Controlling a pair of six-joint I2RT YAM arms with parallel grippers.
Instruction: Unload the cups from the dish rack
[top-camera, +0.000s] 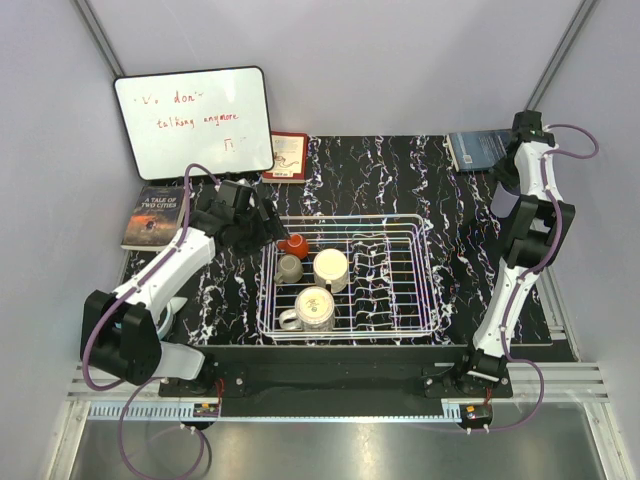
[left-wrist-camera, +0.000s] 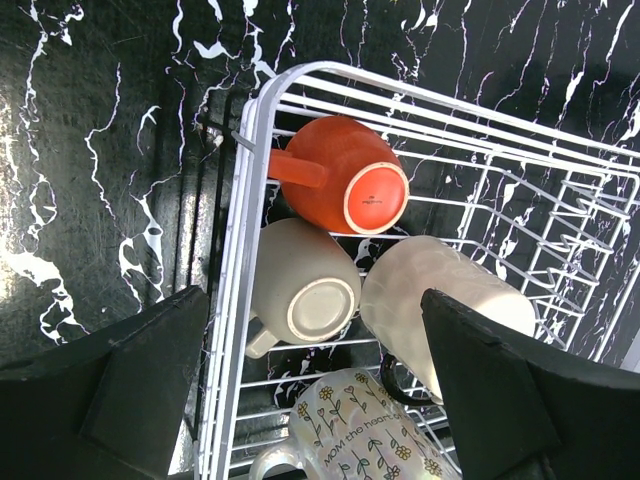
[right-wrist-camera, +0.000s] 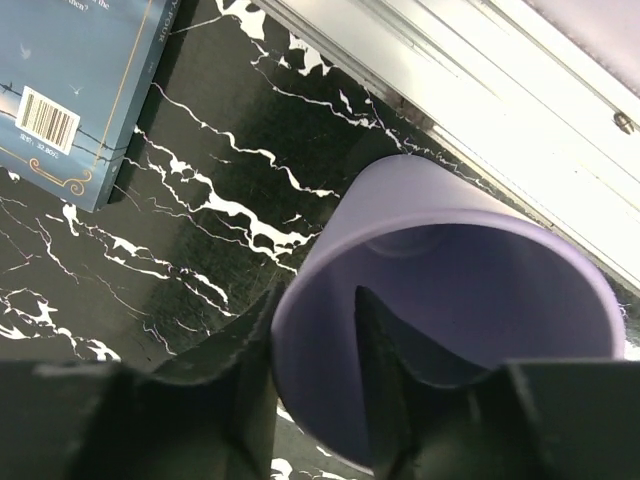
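Observation:
The white wire dish rack (top-camera: 420, 250) stands mid-table. In its left part lie an orange cup (left-wrist-camera: 340, 185), a small grey-brown cup (left-wrist-camera: 300, 285), a cream mug (left-wrist-camera: 430, 290) and a flowered mug (left-wrist-camera: 365, 435). My left gripper (left-wrist-camera: 315, 380) hovers open over the rack's left rim, its fingers apart above these cups and holding nothing. At the table's far right, my right gripper (right-wrist-camera: 315, 295) straddles the wall of the upright lavender tumbler (right-wrist-camera: 430, 210). One finger is outside and one inside, with a gap showing beside the inner finger.
A whiteboard (top-camera: 193, 122) leans at the back left, with a dark book (top-camera: 155, 215) beside it and a red book (top-camera: 286, 156) behind the rack. A blue book (right-wrist-camera: 70, 90) lies near the tumbler. The table's aluminium edge rail (right-wrist-camera: 480, 80) runs just beyond it.

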